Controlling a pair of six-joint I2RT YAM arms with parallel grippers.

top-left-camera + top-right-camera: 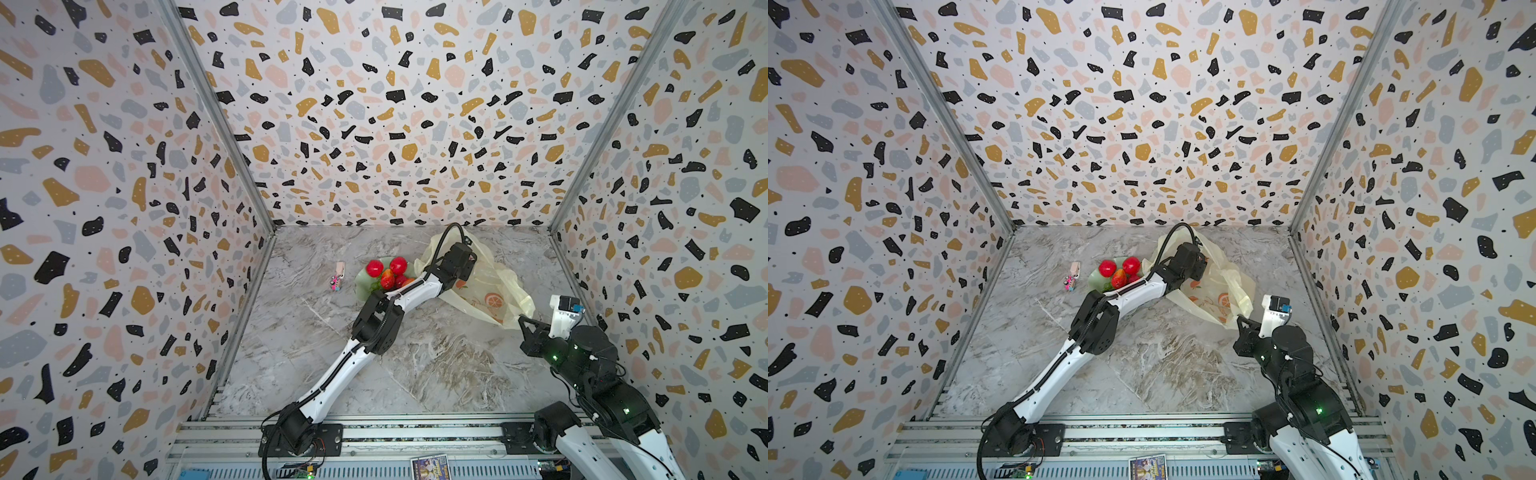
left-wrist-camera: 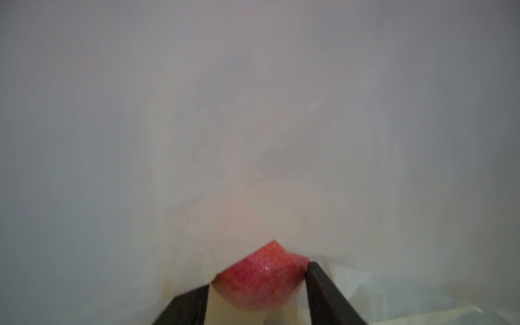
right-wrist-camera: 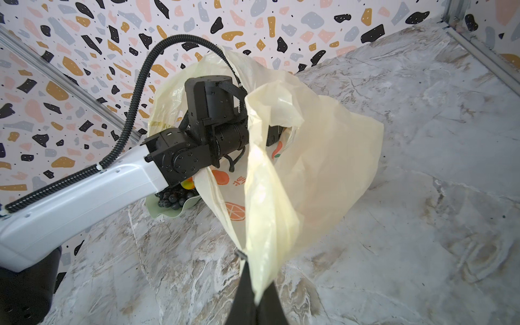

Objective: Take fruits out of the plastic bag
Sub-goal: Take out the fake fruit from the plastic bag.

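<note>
The pale-yellow plastic bag (image 1: pixel 490 286) (image 1: pixel 1223 282) (image 3: pixel 323 168) lies at the back right of the table. My right gripper (image 3: pixel 254 281) (image 1: pixel 524 322) is shut on a strip of its rim and holds it stretched up. My left arm reaches into the bag's mouth, so the left gripper's fingers are hidden in both top views. In the left wrist view the left gripper (image 2: pixel 259 274) has a speckled red fruit (image 2: pixel 261 278) between its fingers, with bag film all around. Red apples (image 1: pixel 374 268) (image 1: pixel 398 264), a red-yellow piece (image 1: pixel 387 279) and black grapes (image 3: pixel 171 197) lie outside the bag.
Those fruits sit on a pale green wavy plate (image 1: pixel 362 289) (image 3: pixel 166 215) just left of the bag, under my left forearm. A tiny pink trinket (image 1: pixel 336 283) lies further left. The enclosure walls stand close behind the bag and beside my right arm.
</note>
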